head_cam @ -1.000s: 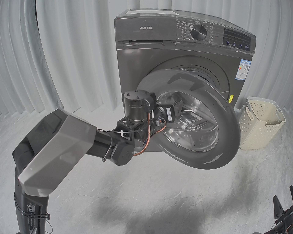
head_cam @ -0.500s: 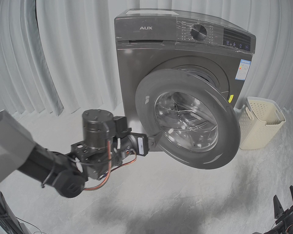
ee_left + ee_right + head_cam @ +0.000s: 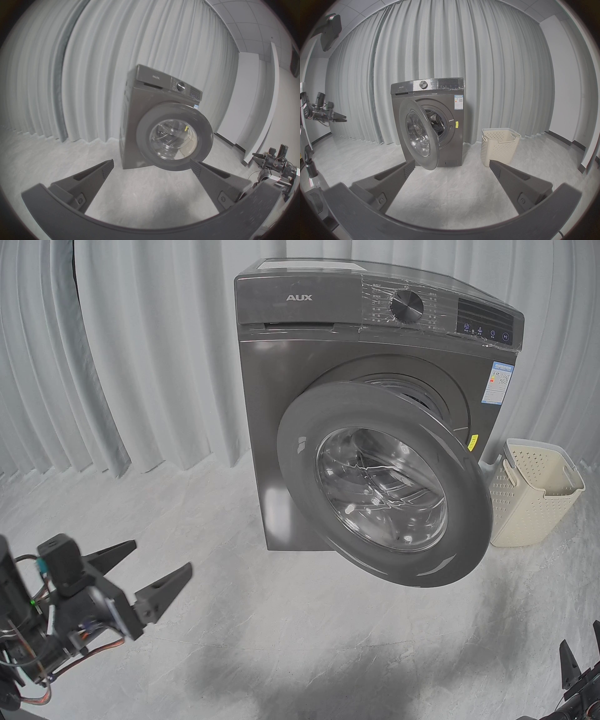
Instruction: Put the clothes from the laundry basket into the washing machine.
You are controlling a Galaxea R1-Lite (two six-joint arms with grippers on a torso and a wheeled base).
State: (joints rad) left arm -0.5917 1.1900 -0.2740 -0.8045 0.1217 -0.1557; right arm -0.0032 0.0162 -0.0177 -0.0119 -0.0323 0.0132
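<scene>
Your left arm has pulled back from the round grey glass-windowed door (image 3: 294, 446) and swung to the left. In the head view, your left fingers (image 3: 164, 587) are spread wide and hold nothing. The dark grey front-loading washing machine (image 3: 294, 365) stands with that door swung open, and the cream perforated plastic laundry basket (image 3: 537, 490) sits just beside it on the right. In the left wrist view, you face the machine from well apart. In the right wrist view, your right fingers (image 3: 518, 184) are also wide and empty.
</scene>
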